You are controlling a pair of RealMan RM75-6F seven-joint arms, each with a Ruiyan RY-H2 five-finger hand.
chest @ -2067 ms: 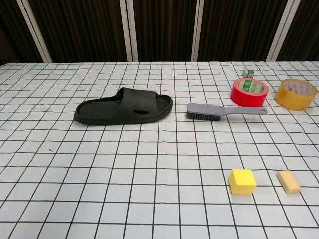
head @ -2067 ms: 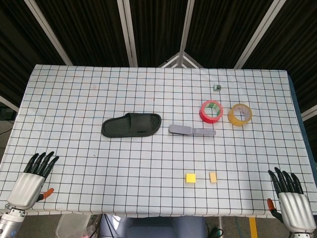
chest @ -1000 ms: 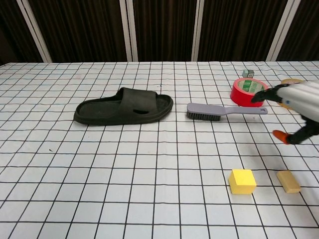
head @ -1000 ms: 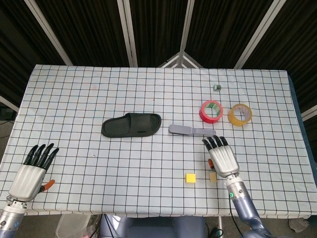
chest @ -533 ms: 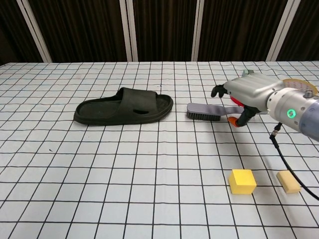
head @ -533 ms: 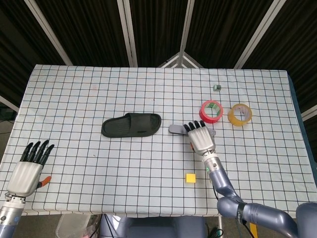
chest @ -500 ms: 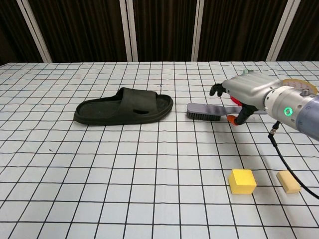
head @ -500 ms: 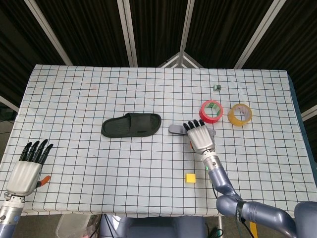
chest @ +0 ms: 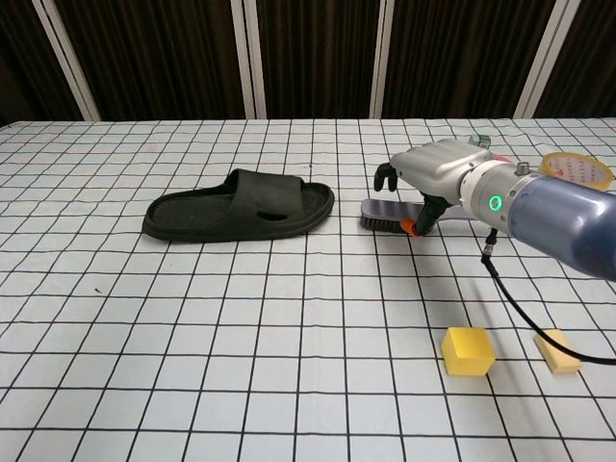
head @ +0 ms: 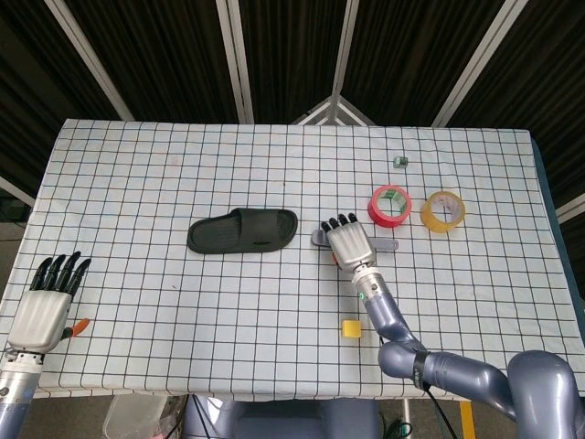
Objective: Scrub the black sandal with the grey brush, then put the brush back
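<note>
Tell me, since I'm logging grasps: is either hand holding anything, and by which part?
Nothing yet. The right hand hovers over the grey brush, fingers spread; the left hand is empty.

checked table (head: 137, 183) with sandal (head: 242, 230), brush (chest: 385, 218), tape rolls (head: 389, 205), blocks (chest: 468, 349)

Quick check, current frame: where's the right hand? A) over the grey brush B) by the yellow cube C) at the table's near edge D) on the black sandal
A: the right hand sits over the grey brush, apart from the black sandal; whether it grips the brush can't be told.
</note>
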